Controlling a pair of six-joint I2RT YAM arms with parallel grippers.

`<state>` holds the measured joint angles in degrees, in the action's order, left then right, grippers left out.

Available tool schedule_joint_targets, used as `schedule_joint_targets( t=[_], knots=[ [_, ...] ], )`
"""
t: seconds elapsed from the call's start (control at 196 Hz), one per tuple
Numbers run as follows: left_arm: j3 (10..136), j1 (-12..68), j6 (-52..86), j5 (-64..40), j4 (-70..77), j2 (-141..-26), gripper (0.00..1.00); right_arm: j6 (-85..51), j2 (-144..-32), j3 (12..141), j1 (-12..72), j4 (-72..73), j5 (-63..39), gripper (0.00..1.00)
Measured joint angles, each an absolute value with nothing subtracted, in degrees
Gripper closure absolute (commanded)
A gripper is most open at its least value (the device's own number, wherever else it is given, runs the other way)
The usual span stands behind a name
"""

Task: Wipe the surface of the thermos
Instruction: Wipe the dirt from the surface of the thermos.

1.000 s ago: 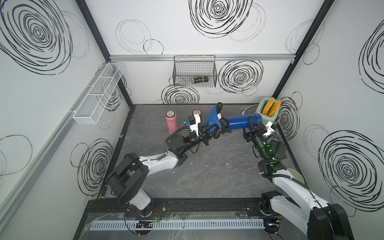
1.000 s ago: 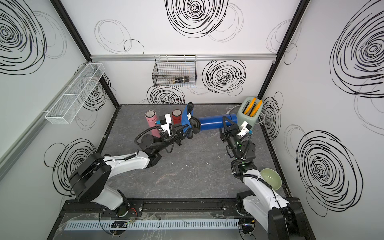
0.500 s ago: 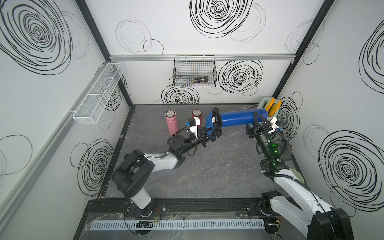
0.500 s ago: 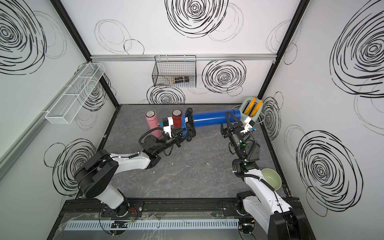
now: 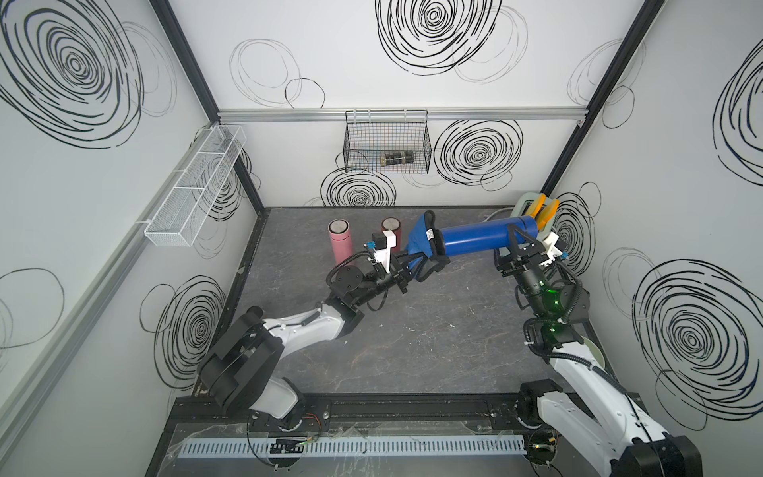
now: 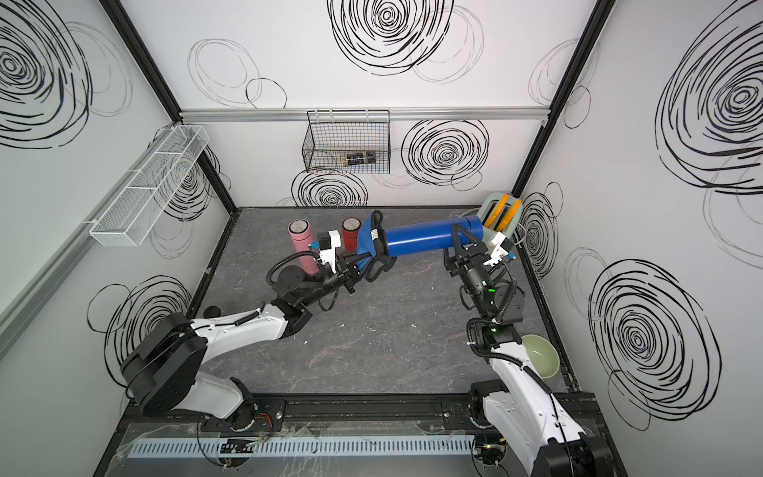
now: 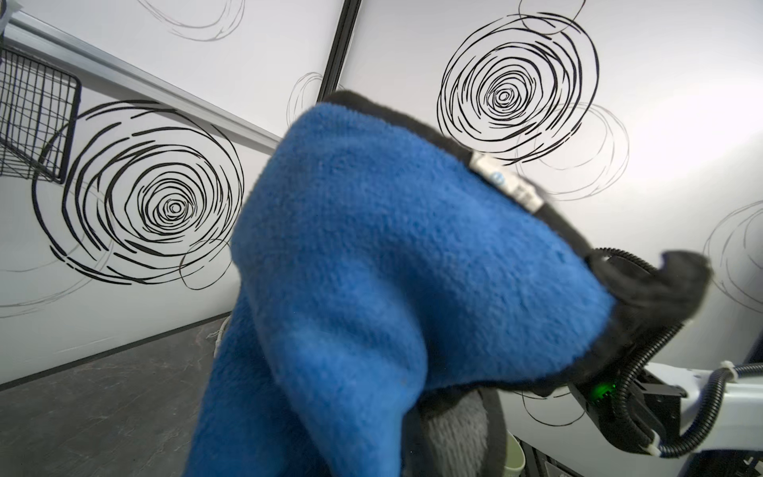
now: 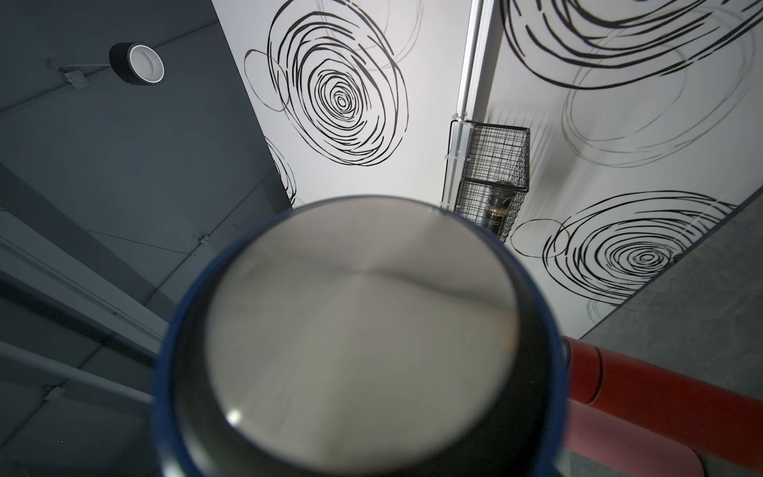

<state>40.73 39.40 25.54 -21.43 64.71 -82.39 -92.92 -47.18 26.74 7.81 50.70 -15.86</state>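
A long blue thermos (image 5: 475, 239) (image 6: 417, 237) hangs level above the back of the table. My right gripper (image 5: 516, 247) (image 6: 460, 243) is shut on it near its right end. The right wrist view is filled by the thermos's steel end (image 8: 359, 330), which hides the jaws. At the thermos's left end, a blue cloth (image 5: 419, 239) (image 6: 365, 243) with black trim is wrapped over the body. My left gripper (image 5: 406, 264) (image 6: 355, 268) is shut on the cloth from below. In the left wrist view the cloth (image 7: 392, 268) covers the jaws and the thermos.
A pink bottle (image 5: 340, 243) and a red bottle (image 5: 390, 227) stand just behind the left wrist. In the back right corner is a toaster (image 5: 532, 210), close to the thermos's right end. A green bowl (image 6: 539, 357) sits by the right arm. A black wire basket (image 5: 388, 144) hangs on the back wall.
The right gripper has carried the thermos a little up and toward the back right corner. The cloth has slid and turned around the thermos's left end.
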Motion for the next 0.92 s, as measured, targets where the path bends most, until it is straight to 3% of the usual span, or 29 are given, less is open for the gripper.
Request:
schedule_joint_targets(
  t=[0.469,0.887,0.918],
  knots=[
    [43.8,40.7,18.1,-19.0,46.1,-74.4,1.0,-85.2,-48.4,29.3,4.4,35.9,-23.2,1.0],
    [48.6,45.1,7.4,-3.7,12.3,-72.6,0.98,-49.6,-55.5,45.9,4.3,17.1,-19.2,1.0],
    [48.7,45.4,6.8,-2.3,10.5,-73.0,0.92,-47.2,-56.5,46.7,4.3,16.3,-18.7,1.0]
  ],
)
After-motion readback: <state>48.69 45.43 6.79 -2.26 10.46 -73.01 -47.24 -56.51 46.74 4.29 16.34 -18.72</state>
